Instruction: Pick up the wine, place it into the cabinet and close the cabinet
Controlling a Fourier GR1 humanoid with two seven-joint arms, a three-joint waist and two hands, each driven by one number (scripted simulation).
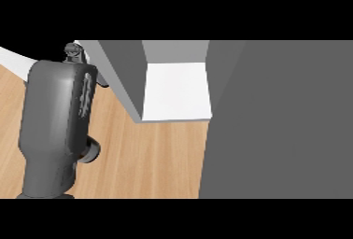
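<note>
My left forearm (55,121) fills the view's left side, raised close to the camera and running from the lower edge up toward the cabinet. Only a small black part of the left hand (72,50) shows at its far end, next to the cabinet's left wall (121,77). The cabinet stands open, and its white inside (176,91) shows nothing in it. The cabinet's grey door (276,121) is swung out and covers the whole right side. No wine bottle shows anywhere; the forearm may hide it. The right hand is out of the view.
The wooden counter top (148,158) shows between the forearm and the open door. A white strip (14,57) lies at the far left edge. A dark round part (90,151) sticks out from the forearm's right side.
</note>
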